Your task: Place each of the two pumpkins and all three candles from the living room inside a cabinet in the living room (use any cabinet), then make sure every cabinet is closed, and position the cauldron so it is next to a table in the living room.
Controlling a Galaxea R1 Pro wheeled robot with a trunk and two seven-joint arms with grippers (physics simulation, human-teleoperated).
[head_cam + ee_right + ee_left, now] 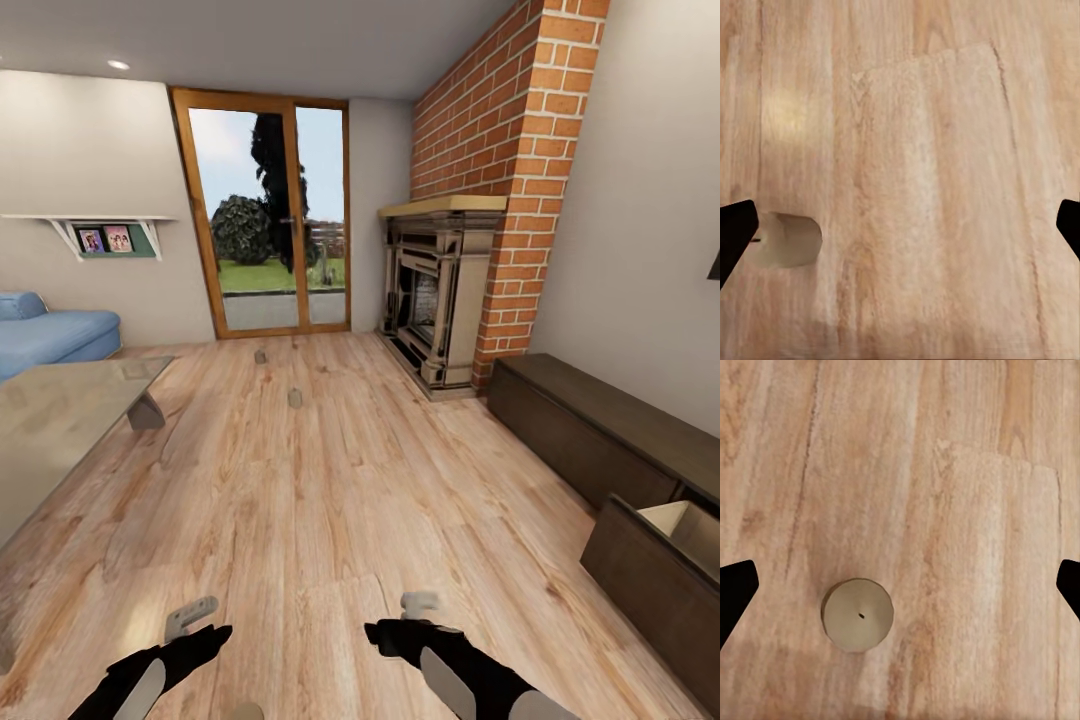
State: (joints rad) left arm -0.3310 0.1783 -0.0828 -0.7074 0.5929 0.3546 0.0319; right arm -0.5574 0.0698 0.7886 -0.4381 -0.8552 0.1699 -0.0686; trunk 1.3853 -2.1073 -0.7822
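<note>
Both tools hang spread and empty over the floor (330,500): left tool (195,618), right tool (420,610). A candle (858,615) stands under the left one. Two more candles (295,398) stand farther off. The table (60,420) is left; the cabinet (590,420) is right, one drawer (655,575) open.

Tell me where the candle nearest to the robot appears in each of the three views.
Head view: the candle is cut by the lower edge of the picture, between the two arms.
Left wrist view: the candle shows whole, seen from above, beside the pale plank.
Right wrist view: the candle is partly hidden.
Shared landmark: the pale floor plank.
</note>
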